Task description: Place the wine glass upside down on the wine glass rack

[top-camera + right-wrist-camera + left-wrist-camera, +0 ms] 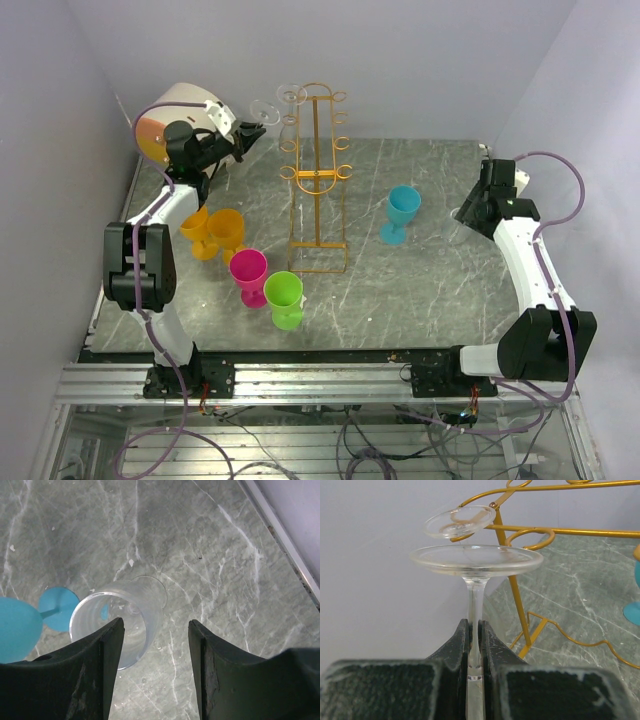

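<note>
My left gripper (474, 622) is shut on the stem of a clear wine glass (476, 560). Its round foot points up, close to the top of the orange-gold wine glass rack (520, 595); its bowl is hidden behind my fingers. In the top view this gripper (245, 132) is raised at the back left, just left of the rack (318, 170). A second clear glass (290, 100) hangs on the rack's upper left hook, foot up. My right gripper (156, 622) is open above the table. A third clear glass (120, 625) stands upright below it, with the left finger over the glass's rim.
A blue glass (403, 212) stands right of the rack, next to the third clear glass. Two orange glasses (212, 232), a pink one (248, 272) and a green one (284, 298) stand left of the rack's base. A cream drum with an orange face (165, 125) sits at the back left. Walls enclose the table.
</note>
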### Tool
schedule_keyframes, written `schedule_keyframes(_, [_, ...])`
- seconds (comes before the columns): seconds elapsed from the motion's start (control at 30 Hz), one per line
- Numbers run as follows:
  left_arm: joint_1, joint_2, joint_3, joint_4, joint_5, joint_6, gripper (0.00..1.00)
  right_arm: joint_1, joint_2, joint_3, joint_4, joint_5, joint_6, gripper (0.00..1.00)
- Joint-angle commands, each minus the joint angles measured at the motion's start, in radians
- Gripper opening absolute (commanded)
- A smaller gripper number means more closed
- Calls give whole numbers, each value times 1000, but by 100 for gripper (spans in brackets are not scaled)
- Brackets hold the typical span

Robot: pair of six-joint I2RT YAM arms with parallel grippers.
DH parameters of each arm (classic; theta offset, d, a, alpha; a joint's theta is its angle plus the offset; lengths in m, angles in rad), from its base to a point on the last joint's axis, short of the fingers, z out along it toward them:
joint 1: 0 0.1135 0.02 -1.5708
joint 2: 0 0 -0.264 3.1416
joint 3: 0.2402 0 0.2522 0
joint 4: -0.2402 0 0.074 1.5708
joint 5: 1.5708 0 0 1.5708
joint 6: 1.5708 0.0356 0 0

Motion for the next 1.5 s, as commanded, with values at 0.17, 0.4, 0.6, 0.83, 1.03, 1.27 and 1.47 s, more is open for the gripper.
schedule_keyframes(0.17, [-9,-27,52,185,40,-87,7,-14,2,-41,42,-20,-26,54])
schedule_keyframes(0.4, [-12,-11,39,316,105,-161,7,-14,-11,-55,43,-30,-28,54])
schedule_keyframes(0.6, [-31,8,78,231,105,-124,7,-14,-21,-69,45,-32,-26,54])
schedule_keyframes(0.83, [-50,46,135,174,91,-114,7,-15,-27,-86,51,-35,-27,54])
schedule_keyframes(1.03, [-58,65,142,149,86,-92,7,-15,-32,-96,51,-35,-27,54])
schedule_keyframes(1.27, [-63,67,127,116,90,-50,7,-15,-30,-101,54,-35,-27,54])
schedule_keyframes(1.47, [-70,72,124,114,99,-48,7,-15,-27,-109,62,-39,-27,54])
